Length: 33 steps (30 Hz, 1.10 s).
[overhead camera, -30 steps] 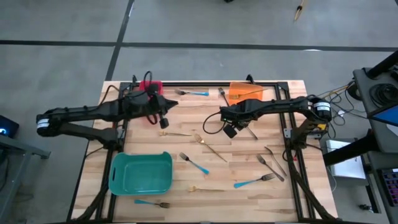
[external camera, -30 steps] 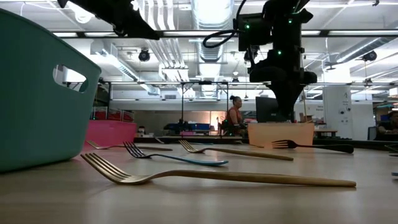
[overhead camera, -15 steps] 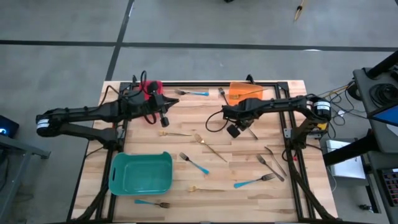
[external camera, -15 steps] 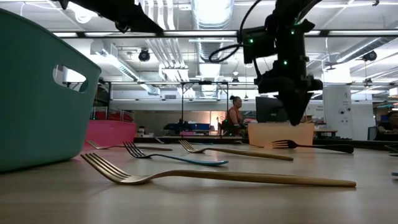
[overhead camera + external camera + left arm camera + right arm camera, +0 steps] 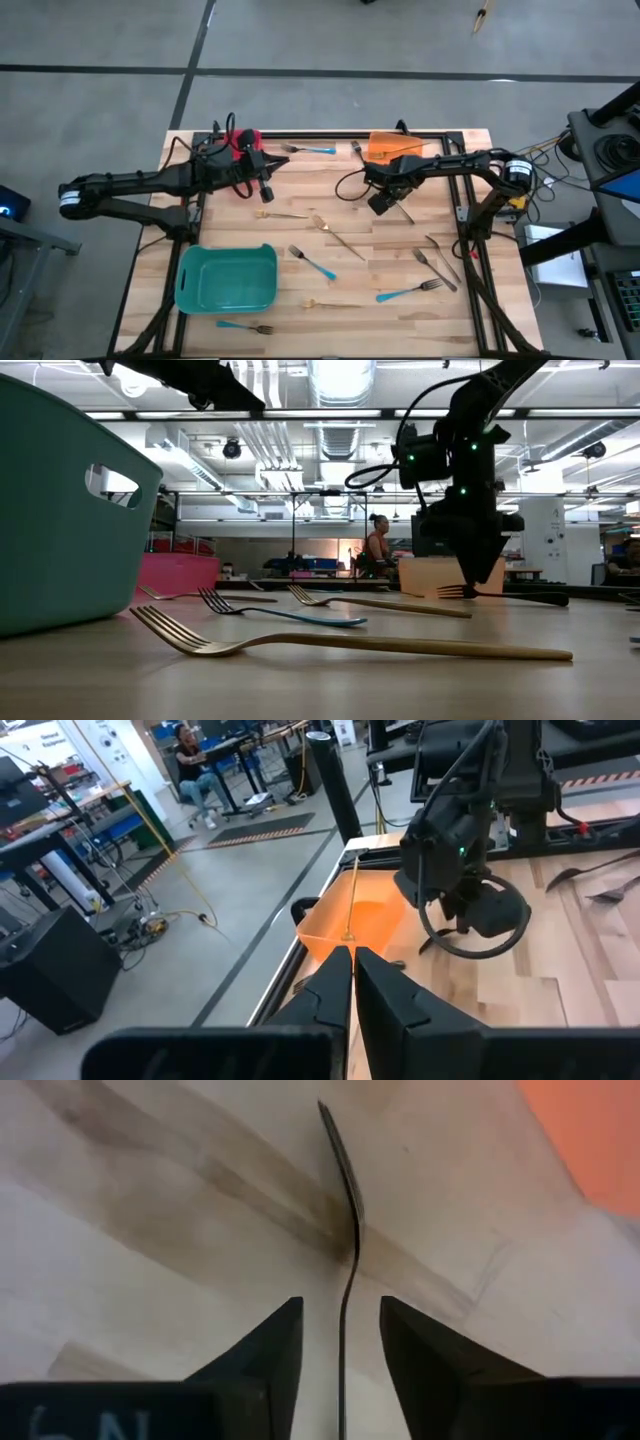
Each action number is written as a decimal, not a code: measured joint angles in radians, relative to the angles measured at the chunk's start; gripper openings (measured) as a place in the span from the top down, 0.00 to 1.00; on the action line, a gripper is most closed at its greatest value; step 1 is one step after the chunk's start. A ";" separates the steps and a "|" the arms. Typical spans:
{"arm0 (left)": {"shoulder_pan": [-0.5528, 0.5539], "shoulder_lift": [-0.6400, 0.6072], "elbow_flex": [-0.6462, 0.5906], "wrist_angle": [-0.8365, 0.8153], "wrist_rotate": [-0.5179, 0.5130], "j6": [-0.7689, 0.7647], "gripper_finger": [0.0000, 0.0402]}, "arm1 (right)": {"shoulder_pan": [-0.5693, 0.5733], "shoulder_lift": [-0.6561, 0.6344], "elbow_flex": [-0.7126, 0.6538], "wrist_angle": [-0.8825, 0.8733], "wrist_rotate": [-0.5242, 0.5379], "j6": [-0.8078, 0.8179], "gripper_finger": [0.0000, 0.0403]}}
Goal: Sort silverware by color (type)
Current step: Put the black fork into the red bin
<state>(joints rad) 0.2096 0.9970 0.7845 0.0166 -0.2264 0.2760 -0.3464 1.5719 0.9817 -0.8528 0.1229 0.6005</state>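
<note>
You have three bins on the wooden tabletop point(image 5: 300, 235) — a teal bin point(image 5: 227, 278) near the front left, a red bin point(image 5: 243, 138) at the back left, an orange bin point(image 5: 392, 145) at the back right. Beyond the tabletop, a seated person point(image 5: 377, 547) — well off in the room.

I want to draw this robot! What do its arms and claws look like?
Draw two long, thin, dark black arms made of jointed tubes. Each has a looping black cable near the wrist. The right arm's boxy wrist glows with small green lights, and a white band wraps each arm near its base. The left claw and right claw each have two flat, pointed black fingers.
</note>
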 joint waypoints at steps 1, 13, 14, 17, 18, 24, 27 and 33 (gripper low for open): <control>0.001 0.000 0.000 0.000 0.000 0.000 1.00 | -0.004 0.000 -0.005 0.016 0.000 -0.003 0.67; 0.003 0.001 -0.001 0.020 0.000 0.000 1.00 | -0.034 0.000 -0.079 0.203 0.009 -0.017 0.65; 0.003 0.001 -0.001 0.022 0.000 0.000 1.00 | -0.034 0.000 -0.084 0.222 0.010 -0.017 0.66; 0.003 0.001 -0.001 0.026 0.000 -0.001 1.00 | -0.034 0.000 -0.100 0.275 0.009 -0.018 0.70; 0.003 0.001 -0.001 0.027 0.000 -0.002 1.00 | -0.034 0.000 -0.105 0.288 0.009 -0.018 0.72; 0.003 0.001 -0.002 0.032 0.000 -0.007 1.00 | -0.034 0.000 -0.127 0.320 0.014 -0.018 0.91; 0.003 0.001 -0.002 0.037 0.000 -0.018 1.00 | -0.032 -0.004 -0.126 0.318 0.015 -0.018 0.97; 0.003 0.001 -0.002 0.036 0.000 -0.057 1.00 | -0.004 -0.083 -0.124 0.347 -0.001 -0.035 0.98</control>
<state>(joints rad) 0.2131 0.9977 0.7830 0.0523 -0.2261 0.2189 -0.3509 1.4891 0.8581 -0.5055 0.1215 0.5651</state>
